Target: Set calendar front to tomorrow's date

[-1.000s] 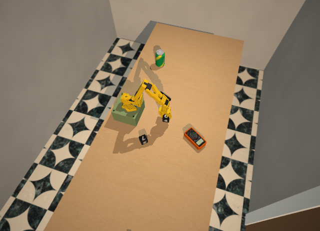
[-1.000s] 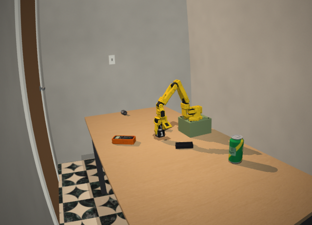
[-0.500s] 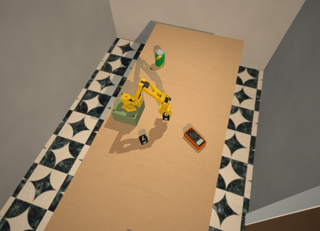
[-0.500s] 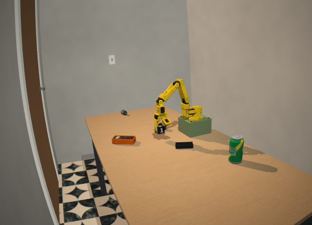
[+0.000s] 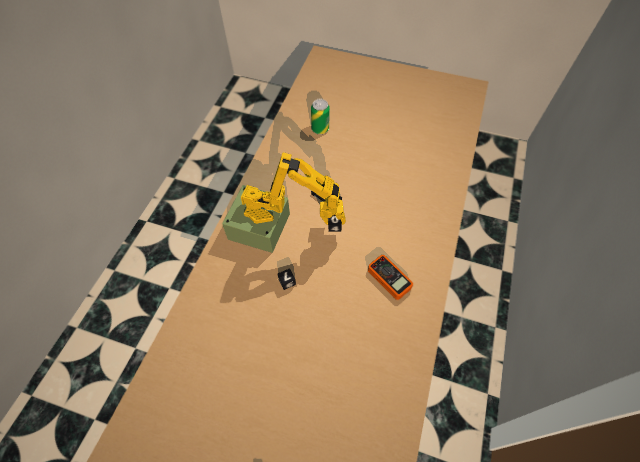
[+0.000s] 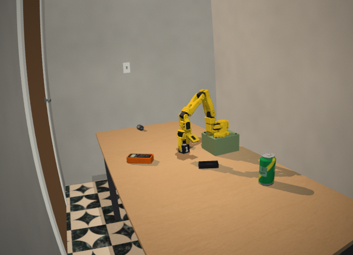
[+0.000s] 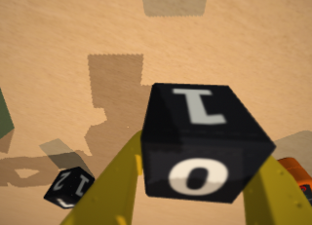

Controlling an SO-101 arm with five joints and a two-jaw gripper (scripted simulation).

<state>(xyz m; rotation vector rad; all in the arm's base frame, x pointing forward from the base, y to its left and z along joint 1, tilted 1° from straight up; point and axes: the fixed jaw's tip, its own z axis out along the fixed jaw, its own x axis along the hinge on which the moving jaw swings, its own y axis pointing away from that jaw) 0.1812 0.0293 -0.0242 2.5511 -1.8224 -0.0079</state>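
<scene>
Top view looks steeply down from high; exterior view faces the arm (image 6: 196,115) across the worktop (image 6: 216,206); wrist view sits close, looking down.

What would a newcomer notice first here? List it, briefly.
The small yellow arm on its green block base, jaws shut on a black white-digit cube showing 1 and 0. Then the green soda can behind it and the orange multimeter on the wooden table.

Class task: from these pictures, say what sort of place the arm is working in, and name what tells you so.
Probably a small plain room: a long wooden table fills it, standing on a black-and-cream patterned tile floor between bare grey walls, with a brown door at one side.
</scene>
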